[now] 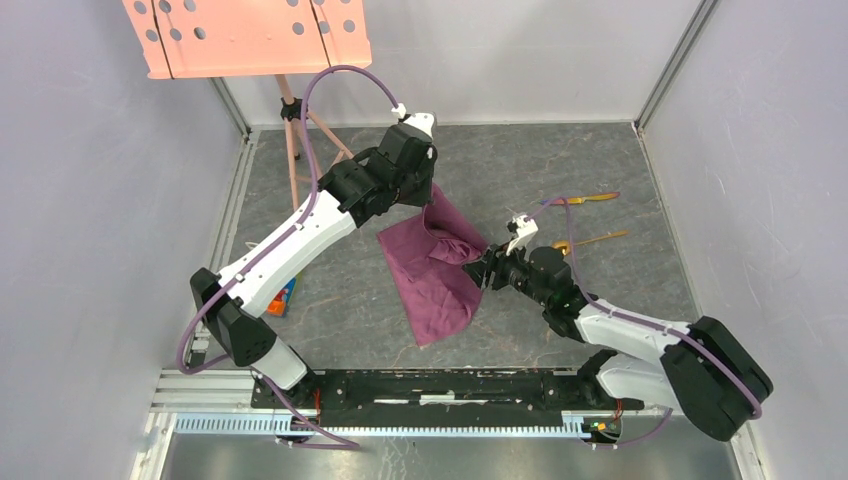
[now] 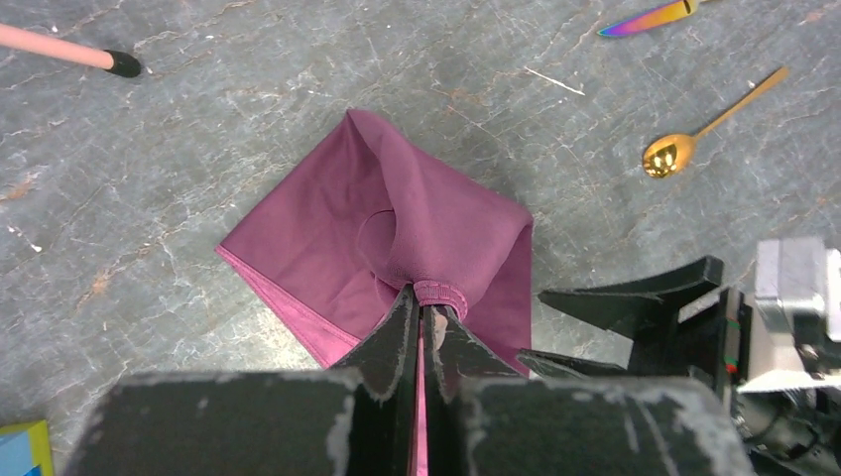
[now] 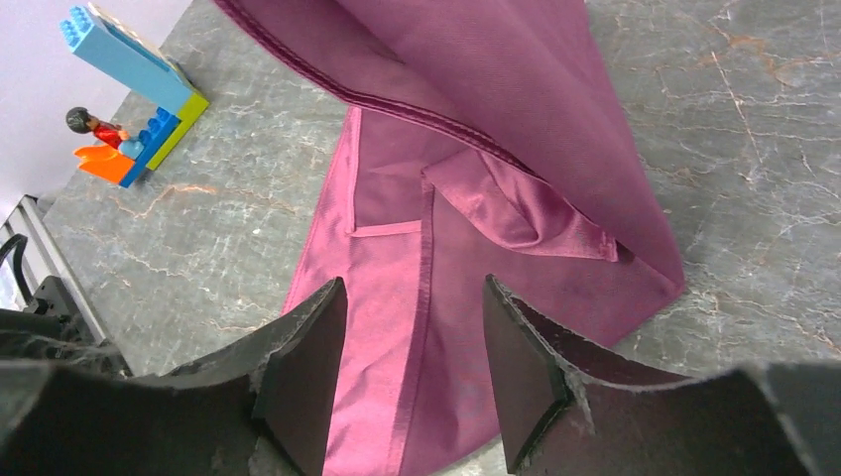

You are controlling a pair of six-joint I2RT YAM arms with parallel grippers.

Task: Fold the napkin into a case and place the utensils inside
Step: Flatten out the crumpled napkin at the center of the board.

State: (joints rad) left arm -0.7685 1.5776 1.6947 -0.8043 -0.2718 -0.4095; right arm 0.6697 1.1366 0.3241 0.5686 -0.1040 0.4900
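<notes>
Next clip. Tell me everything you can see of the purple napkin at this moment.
The napkin is thin plum-purple cloth, slightly shiny, with stitched hems. It is partly folded and rumpled, not yet a pouch. Its far part is lifted off the grey table: the left gripper is shut on a bunched piece of its edge, so the cloth hangs tent-like, while the near part lies flat. The right gripper hovers open at its right side, beside a small turned-over flap; contact is unclear.

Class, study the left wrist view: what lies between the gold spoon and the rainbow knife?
Nothing lies there. Only bare grey tabletop separates the gold spoon from the rainbow knife, as the left wrist view shows.
</notes>
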